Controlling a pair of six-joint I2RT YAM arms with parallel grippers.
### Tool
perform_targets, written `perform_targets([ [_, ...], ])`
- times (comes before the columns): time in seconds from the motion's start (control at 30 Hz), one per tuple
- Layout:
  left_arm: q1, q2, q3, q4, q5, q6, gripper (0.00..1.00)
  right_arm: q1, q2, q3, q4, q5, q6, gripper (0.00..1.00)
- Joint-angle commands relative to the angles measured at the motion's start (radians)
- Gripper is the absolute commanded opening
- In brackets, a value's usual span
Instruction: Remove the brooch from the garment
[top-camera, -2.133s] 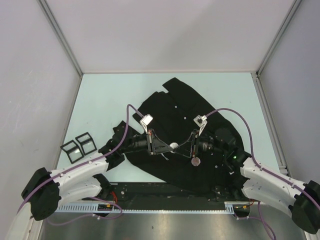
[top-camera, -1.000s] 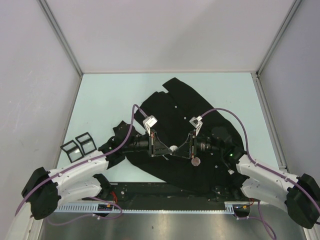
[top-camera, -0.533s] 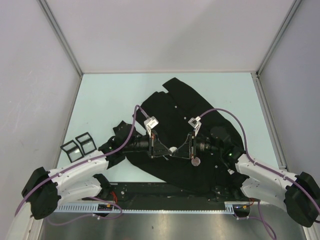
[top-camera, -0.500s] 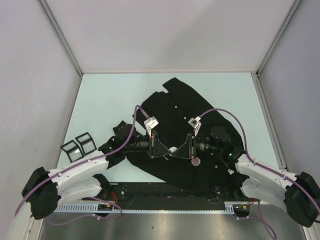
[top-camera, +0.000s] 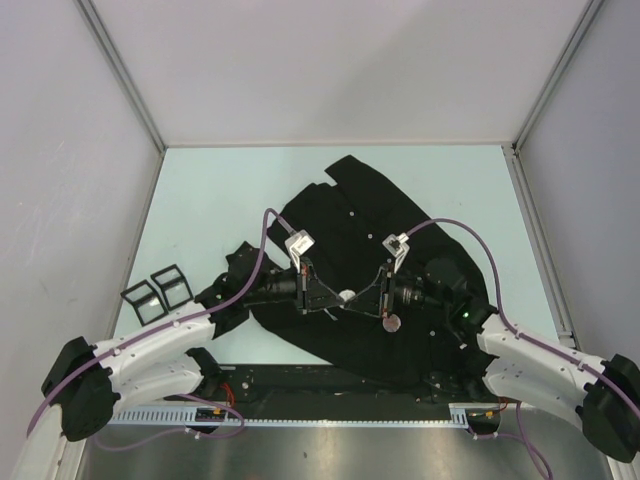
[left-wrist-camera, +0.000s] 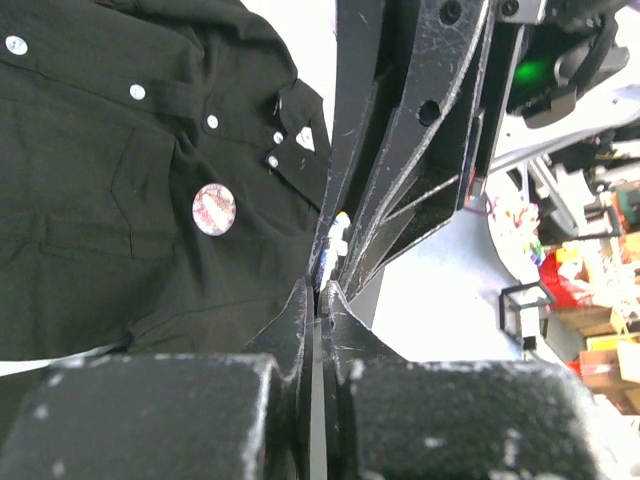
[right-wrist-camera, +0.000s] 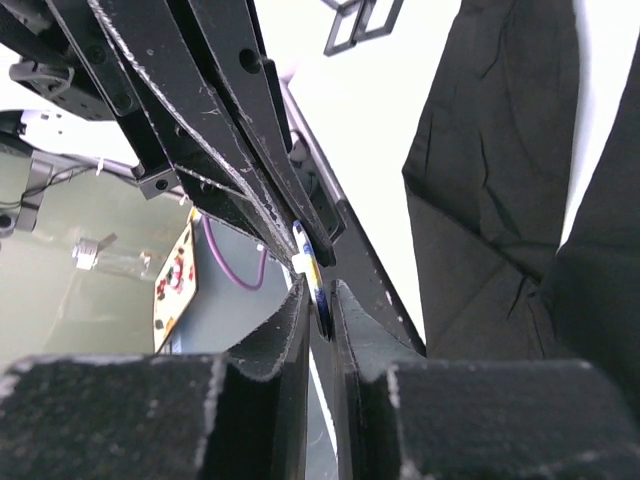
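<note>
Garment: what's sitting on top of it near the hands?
A round brooch lies on the black garment beside the right hand. The left hand meets it at a small white disc; cloth beneath them is hidden.

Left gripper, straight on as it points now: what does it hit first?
The small disc at the left gripper tips, then at once the fingers of the right gripper, facing it nose to nose. Depth is unclear, but hardly any gap shows.
</note>
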Motion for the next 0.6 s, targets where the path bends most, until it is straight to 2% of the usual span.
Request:
perform_targets([
  [0.0, -0.034, -0.029, 0.006, 0.131, 0.036, -0.081, 0.0, 0.009, -0.015, -0.005, 0.034, 0.127, 0.003, 0.14],
  [0.57, -0.032, -0.02, 0.025, 0.062, -0.007, -0.088, 0.0, 0.036, -0.047, -0.008, -0.001, 0.151, -0.021, 0.3],
])
